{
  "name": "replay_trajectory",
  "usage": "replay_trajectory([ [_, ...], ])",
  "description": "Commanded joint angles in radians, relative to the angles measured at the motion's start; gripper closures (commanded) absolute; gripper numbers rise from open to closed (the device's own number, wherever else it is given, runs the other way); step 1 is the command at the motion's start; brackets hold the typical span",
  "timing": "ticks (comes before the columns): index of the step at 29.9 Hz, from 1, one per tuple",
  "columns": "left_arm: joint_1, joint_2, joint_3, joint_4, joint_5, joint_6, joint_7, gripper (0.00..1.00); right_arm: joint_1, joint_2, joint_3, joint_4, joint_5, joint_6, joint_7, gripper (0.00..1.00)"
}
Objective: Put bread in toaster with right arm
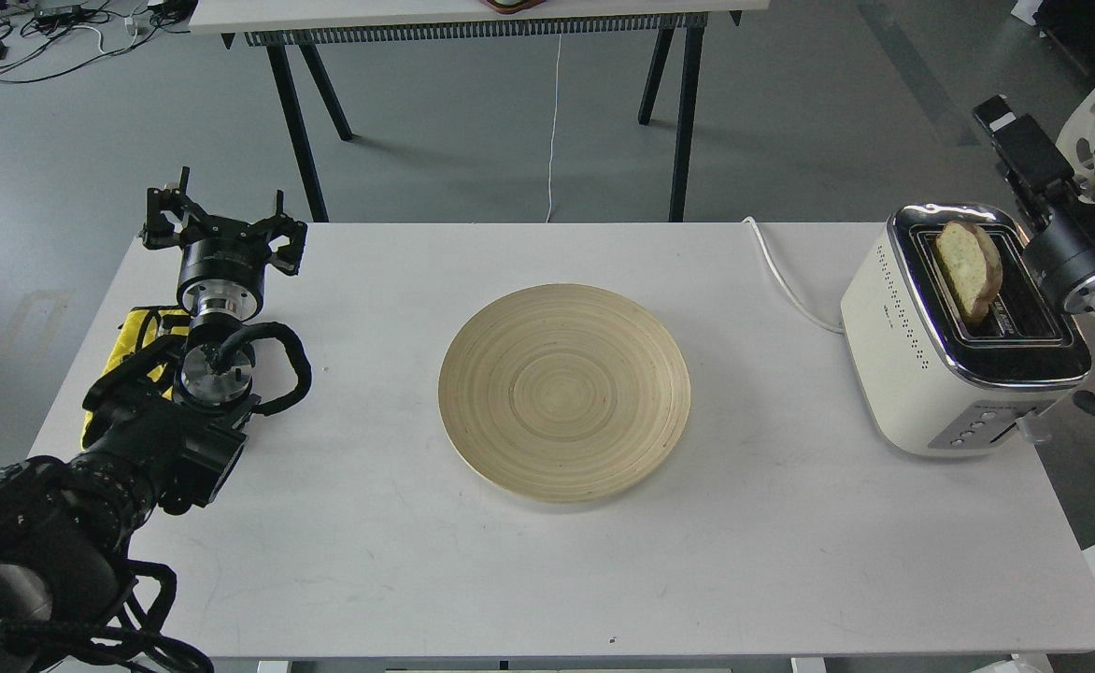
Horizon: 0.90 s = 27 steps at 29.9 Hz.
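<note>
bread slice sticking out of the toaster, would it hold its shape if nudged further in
The bread looks porous and soft, so it probably bends or crumbles under a hard pinch. It leans tilted in a slot of the toaster, so a light push could likely tip or drop it.

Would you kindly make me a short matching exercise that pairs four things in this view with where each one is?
Things:
1. bread
2. plate
3. toaster
4. left end effector

Places:
A. middle of the table
B. right side of the table
C. standing partway in a toaster slot
D. over the table's far left corner, fingers spread

Pairs: 1-C, 2-A, 3-B, 4-D
</note>
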Motion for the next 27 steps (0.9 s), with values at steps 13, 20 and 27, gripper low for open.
replay_trajectory([
  [13,0.001,0.0,0.0,0.001,0.0,0.0,0.0,0.0,-0.082,0.393,0.155,-0.012,0.383,0.125,0.125,0.02],
  [20,0.001,0.0,0.0,-0.001,0.0,0.0,0.0,0.0,-0.248,0.493,0.366,-0.064,0.42,0.409,0.125,0.02],
  [27,0.001,0.0,0.0,-0.001,0.0,0.0,-0.001,0.0,-0.292,0.619,0.505,-0.347,0.524,0.806,0.125,0.02],
])
